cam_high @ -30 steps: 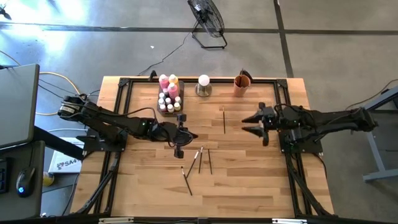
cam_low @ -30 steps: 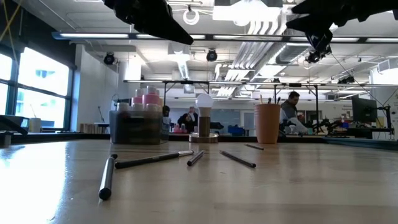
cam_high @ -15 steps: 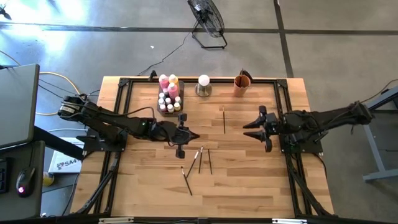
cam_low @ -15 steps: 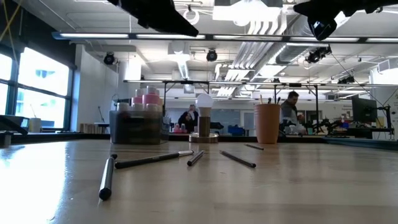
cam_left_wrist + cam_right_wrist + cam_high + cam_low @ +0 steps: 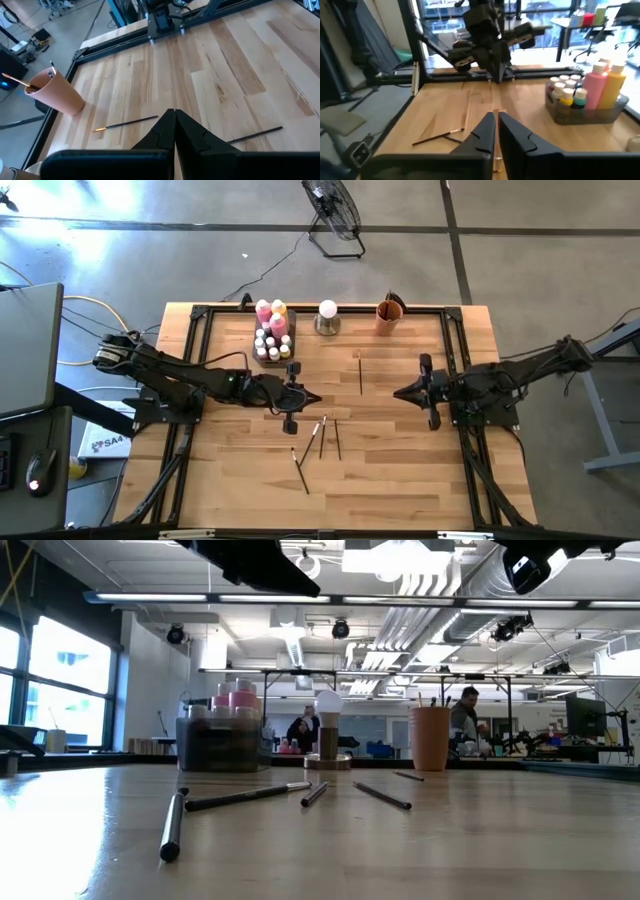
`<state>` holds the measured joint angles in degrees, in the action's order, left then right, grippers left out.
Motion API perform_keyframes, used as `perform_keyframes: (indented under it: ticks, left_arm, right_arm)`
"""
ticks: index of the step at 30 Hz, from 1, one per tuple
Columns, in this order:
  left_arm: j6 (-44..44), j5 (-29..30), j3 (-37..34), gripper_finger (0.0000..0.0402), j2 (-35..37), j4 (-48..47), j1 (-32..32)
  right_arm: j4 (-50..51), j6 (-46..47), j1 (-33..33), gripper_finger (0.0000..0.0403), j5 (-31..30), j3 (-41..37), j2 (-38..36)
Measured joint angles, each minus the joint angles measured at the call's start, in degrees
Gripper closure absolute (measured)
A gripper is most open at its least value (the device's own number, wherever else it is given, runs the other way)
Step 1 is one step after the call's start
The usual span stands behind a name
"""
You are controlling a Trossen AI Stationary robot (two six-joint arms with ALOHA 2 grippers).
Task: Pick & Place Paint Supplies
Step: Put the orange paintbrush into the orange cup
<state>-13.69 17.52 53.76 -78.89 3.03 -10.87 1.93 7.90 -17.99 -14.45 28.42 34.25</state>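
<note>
Left gripper (image 5: 316,397): fingers closed, empty, above the counter (image 5: 400,480)
Right gripper (image 5: 397,393): fingers nearly closed, empty
Brushes (image 5: 322,436): loose on counter

Paint bottles (image 5: 272,330) upright in tray; brushes (image 5: 322,437) flat mid-table.

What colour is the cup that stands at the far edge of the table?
The cup is orange. The left wrist view shows it best.

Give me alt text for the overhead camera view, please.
Two dark robot arms reach inward over a wooden table, the left gripper and right gripper both shut and empty. Paintbrushes lie between them; paint bottles stand at the far edge.
</note>
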Motion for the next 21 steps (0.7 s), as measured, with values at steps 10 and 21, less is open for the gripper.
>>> perform_keyframes:
  ticks: [10,21]
  left_arm:
    - [0.0,0.1,0.0,0.0401,0.0,0.3,0.0]
    - [9.4,12.6,0.9,0.0401,0.0,1.9,4.2]
  right_arm:
    - [-2.9,-0.8,-1.6,0.04,-14.1,-8.3,-8.3]
    - [-1.5,-0.5,-1.5,0.0399,-18.8,-17.6,-25.4]
